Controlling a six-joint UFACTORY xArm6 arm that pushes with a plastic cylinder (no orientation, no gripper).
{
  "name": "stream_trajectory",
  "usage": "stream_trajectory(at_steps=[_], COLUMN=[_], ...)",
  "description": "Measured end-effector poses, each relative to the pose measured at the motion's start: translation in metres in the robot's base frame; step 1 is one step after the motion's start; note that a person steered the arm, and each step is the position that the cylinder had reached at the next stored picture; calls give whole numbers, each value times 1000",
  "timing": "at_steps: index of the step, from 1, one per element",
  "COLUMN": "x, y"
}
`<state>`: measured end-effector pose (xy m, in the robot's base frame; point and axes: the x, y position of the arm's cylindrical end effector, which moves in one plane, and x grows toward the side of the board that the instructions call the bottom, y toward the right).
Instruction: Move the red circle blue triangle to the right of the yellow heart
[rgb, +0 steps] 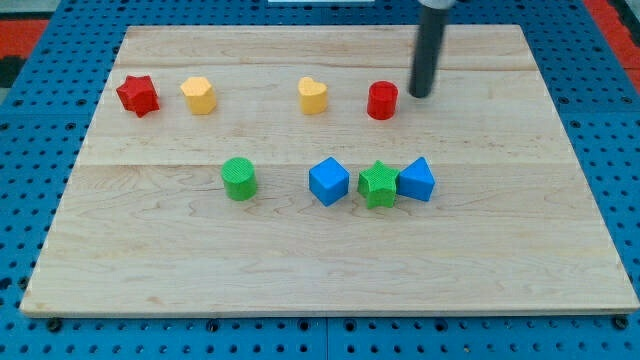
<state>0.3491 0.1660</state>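
Observation:
The red circle (382, 101) stands in the upper middle of the wooden board, just to the right of the yellow heart (313, 96). The blue triangle (417, 180) lies lower down, touching the right side of the green star (377, 184). My tip (419, 94) is a dark rod coming down from the view's top. It rests on the board just right of the red circle, with a small gap between them.
A blue cube (328, 181) sits left of the green star. A green cylinder (239, 179) stands further left. A red star (137, 95) and a yellow hexagon (199, 95) are at the upper left. The board (520, 250) lies on a blue pegboard.

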Motion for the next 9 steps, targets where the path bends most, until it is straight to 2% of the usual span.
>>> stream_trajectory(at_steps=[1, 2, 3, 4, 5, 6, 7, 8, 9], x=[97, 131, 131, 108, 57, 85, 142, 125, 46], y=[28, 2, -21, -52, -96, -22, -44, -91, -127])
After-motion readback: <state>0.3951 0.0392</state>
